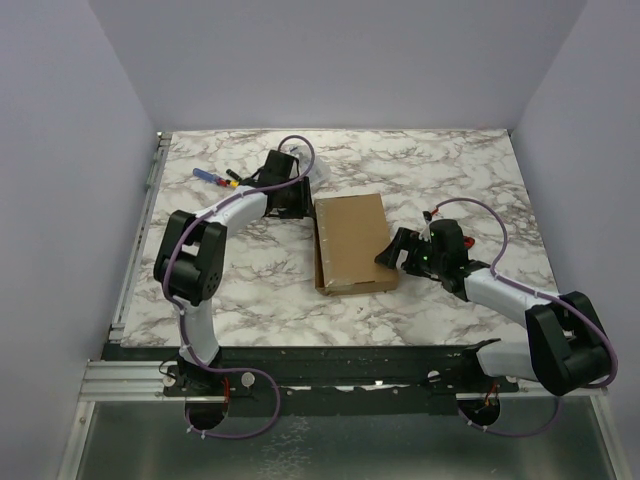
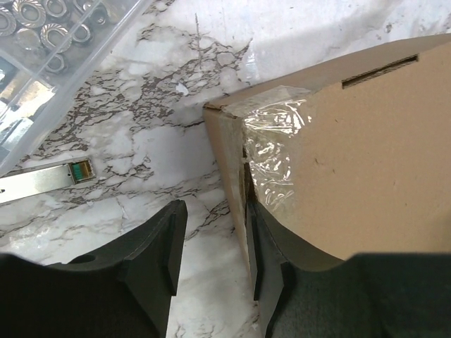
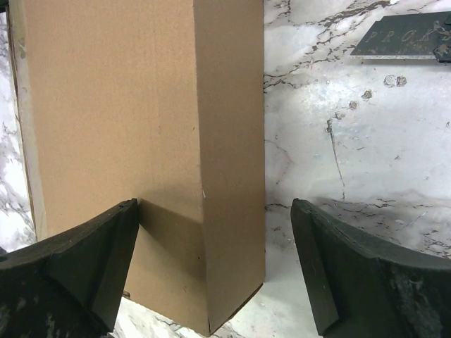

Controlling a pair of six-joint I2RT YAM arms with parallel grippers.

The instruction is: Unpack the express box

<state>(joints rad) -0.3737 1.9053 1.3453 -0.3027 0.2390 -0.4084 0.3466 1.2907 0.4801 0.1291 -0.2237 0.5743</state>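
Both open: left end effector straddles the express box wall, right end effector its side; I fear tape tearing cardboard.

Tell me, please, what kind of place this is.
Probably a robot test cell: a marble-patterned table closed in by plain lavender walls, a left arm and right arm bolted at its near edge, an express box between them.

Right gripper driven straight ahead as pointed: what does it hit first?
Probably the express box: its side wall and top edge sit right between the right gripper's open fingers, though depth is unclear.
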